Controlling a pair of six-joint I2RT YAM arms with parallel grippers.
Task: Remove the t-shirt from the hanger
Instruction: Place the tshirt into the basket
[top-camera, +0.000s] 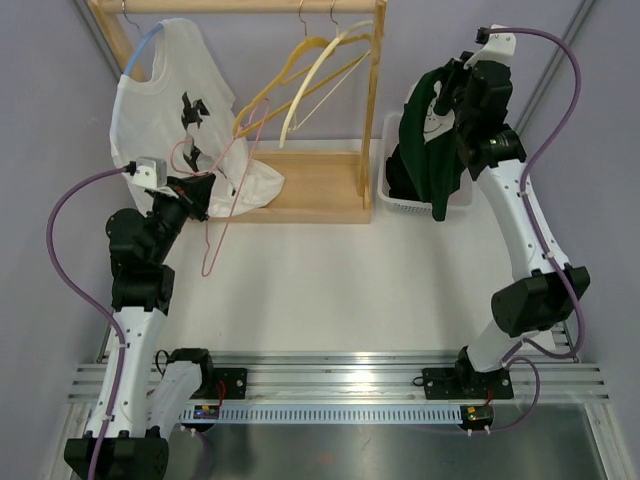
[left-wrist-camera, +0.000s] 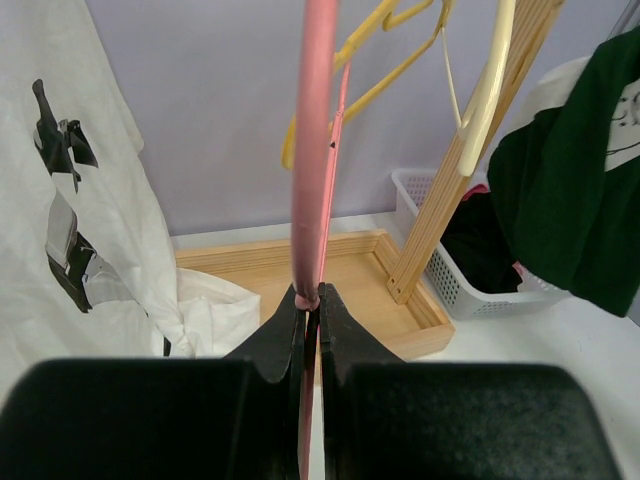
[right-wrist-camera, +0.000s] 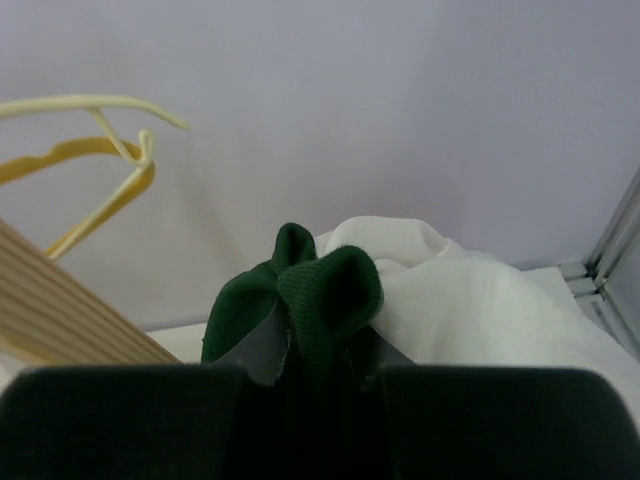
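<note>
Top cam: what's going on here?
The left gripper is shut on a bare pink hanger in front of the wooden rack. The right gripper holds the dark green t-shirt bunched, hanging over the white basket. The shirt is off the hanger. A white t-shirt hangs on the rack.
</note>
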